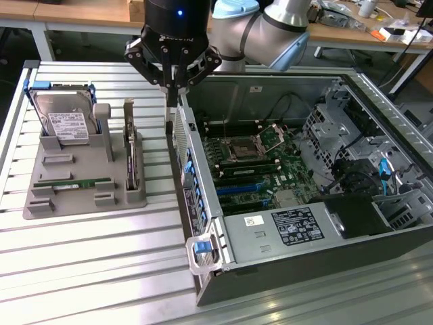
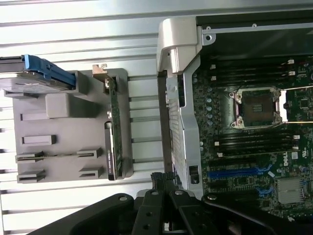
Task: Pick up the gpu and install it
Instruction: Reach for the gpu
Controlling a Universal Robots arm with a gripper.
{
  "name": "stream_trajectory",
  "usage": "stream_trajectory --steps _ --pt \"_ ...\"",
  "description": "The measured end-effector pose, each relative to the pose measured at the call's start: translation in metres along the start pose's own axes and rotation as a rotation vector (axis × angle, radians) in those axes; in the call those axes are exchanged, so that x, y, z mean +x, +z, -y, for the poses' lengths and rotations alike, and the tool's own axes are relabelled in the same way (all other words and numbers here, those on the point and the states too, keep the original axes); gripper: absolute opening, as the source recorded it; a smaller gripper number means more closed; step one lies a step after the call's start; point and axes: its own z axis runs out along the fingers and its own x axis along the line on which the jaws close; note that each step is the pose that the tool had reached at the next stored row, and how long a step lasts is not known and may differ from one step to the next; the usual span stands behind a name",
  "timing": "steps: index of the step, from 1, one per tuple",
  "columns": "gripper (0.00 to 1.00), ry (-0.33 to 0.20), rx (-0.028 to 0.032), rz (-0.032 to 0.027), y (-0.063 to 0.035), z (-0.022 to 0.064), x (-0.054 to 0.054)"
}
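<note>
hovering empty with jaws together, the black gripper (image 1: 173,89) could jab the case wall beside the grey plastic tray if lowered unopened.

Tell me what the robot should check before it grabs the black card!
1. The gpu stands on its edge in the grey holder, nothing on top of it: ok.
2. The end effector is open and ready to grab: not ok, it is shut and holds nothing.
3. The end effector is above the gpu: not ok, it hangs over the case wall, beside the holder.
4. The case is open, with the motherboard uncovered: ok.
5. The blue slots on the motherboard look free: ok.
</note>
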Motion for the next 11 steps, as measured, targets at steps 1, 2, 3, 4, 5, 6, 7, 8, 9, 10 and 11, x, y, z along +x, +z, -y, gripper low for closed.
stream_trajectory --steps 1,2,3,4,5,6,7,8,9,10,11 --pt "0.11 0.0 0.0 0.0 0.0 0.0001 0.001" --pt "0.11 0.0 0.0 0.0 0.0 0.0001 0.002" --pt "0.11 0.0 0.0 0.0 -0.0001 0.0002 0.003" --pt "0.11 0.0 0.0001 0.0 -0.0001 0.0003 0.004" --pt "0.11 0.0 0.0 0.0 -0.0001 0.0004 0.005" --pt "0.11 0.0 0.0 0.0 -0.0002 0.0004 0.006" --pt "0.11 0.0 0.0 0.0 -0.0002 0.0005 0.007" --pt "0.11 0.0 0.0 0.0 -0.0002 0.0006 0.008" --pt "0.11 0.0 0.0 0.0 -0.0003 0.0007 0.01" --pt "0.11 0.0 0.0 0.0 -0.0003 0.0008 0.011" --pt "0.11 0.0 0.0 0.0 -0.0004 0.0009 0.012"
